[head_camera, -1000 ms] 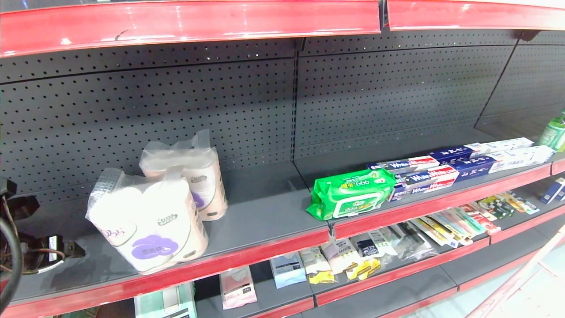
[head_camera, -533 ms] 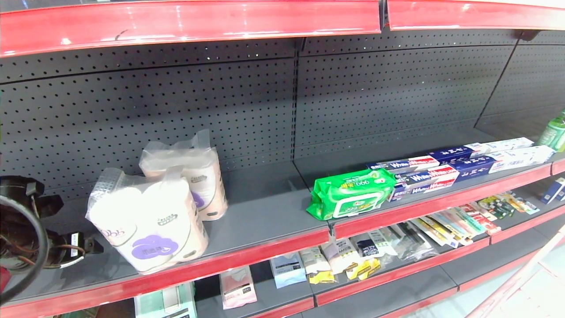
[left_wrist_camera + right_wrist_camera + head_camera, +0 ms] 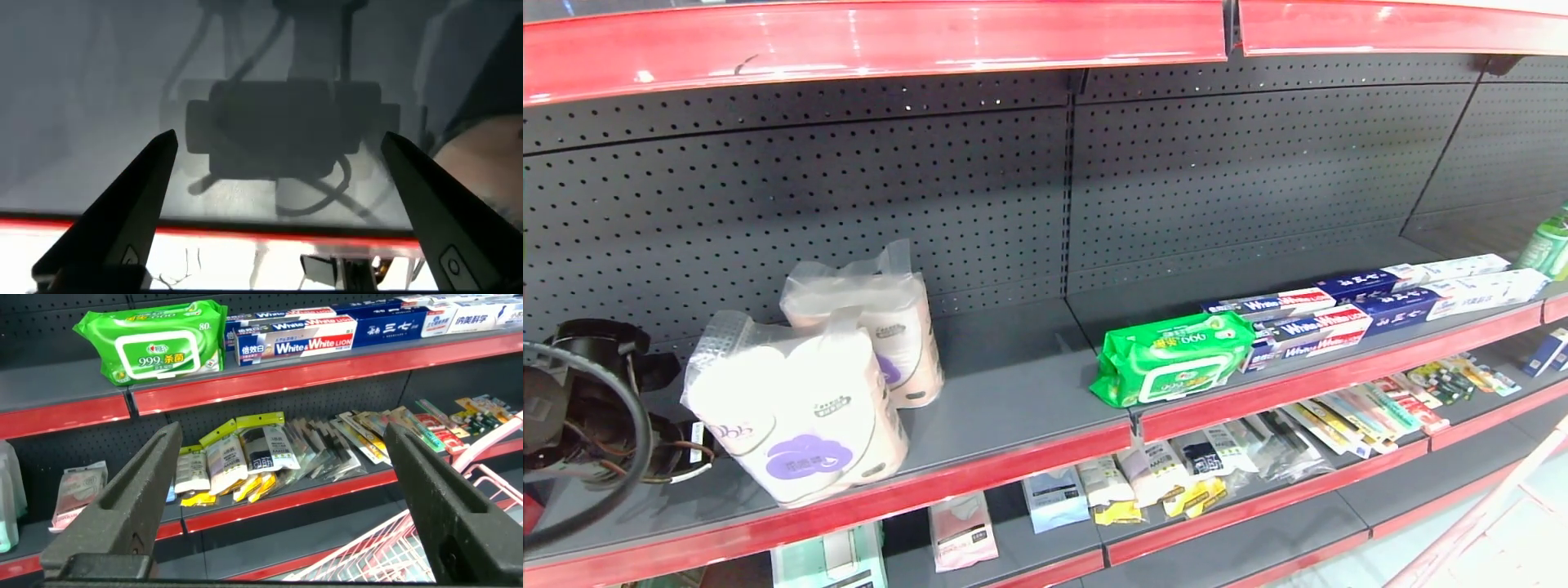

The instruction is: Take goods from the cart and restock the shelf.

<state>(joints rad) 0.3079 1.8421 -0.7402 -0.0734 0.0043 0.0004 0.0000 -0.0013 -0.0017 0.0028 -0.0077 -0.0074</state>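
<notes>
Presumably the plastic-wrapped pack of white toilet rolls (image 3: pixel 796 412), sitting at eight o'clock on the grey red-edged shelf (image 3: pixel 1013 392), is handling light and squashy under slippery film, so gripping across its body seems safest. The left gripper (image 3: pixel 278 220) is gaping wide and empty over the shelf board, and the right gripper (image 3: pixel 278 506) is likewise gaping empty. The right wrist view is adding the pink wire cart (image 3: pixel 490 441), while the head view is placing the rolls.

spread right gripper (image 3: pixel 282 429) — green wipes pack (image 3: pixel 151 339)

The shelf (image 3: pixel 1013 392) is finished in dark grey with red edging, its back panel (image 3: pixel 849 204) dotted with holes. The wipes pack (image 3: pixel 1172 355) is coloured green and white.
</notes>
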